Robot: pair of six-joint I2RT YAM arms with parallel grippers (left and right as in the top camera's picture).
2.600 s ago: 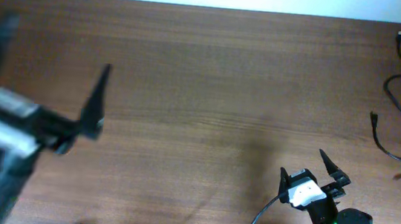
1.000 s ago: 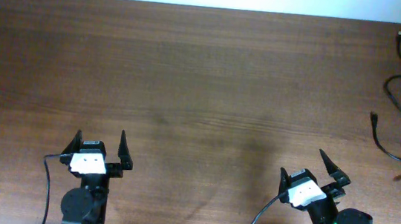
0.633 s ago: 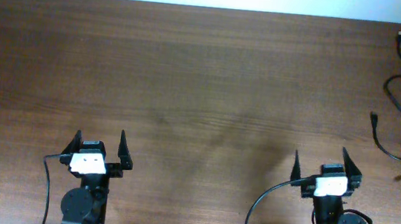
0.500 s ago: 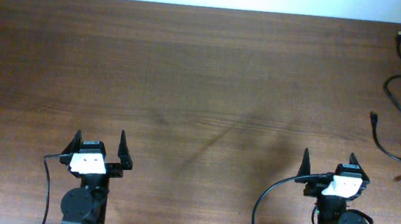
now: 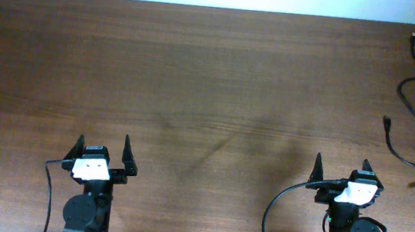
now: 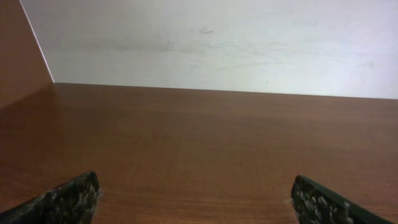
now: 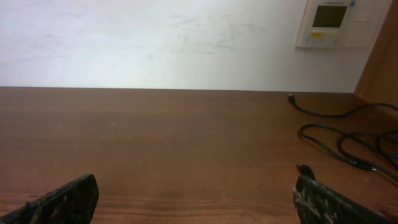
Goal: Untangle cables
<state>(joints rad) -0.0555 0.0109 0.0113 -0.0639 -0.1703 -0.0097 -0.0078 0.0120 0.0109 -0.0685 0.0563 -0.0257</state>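
We see the left hand and right hand released, jaws wide, holding nothing; the cables lie along the tabletop's right edge, seemingly looped together

A dark wooden bench, its grain running side to side, stretches beneath a plain white wall marked with faint scuffs. High on that wall, toward the right, hangs a pale control panel with a small greenish screen; the markings beneath the screen are too small to read. A brown wooden panel stands just beside it at the right edge. A similar brown side board rises at the far left, where bench and wall meet. Soft shadows lie across the bench's near half.
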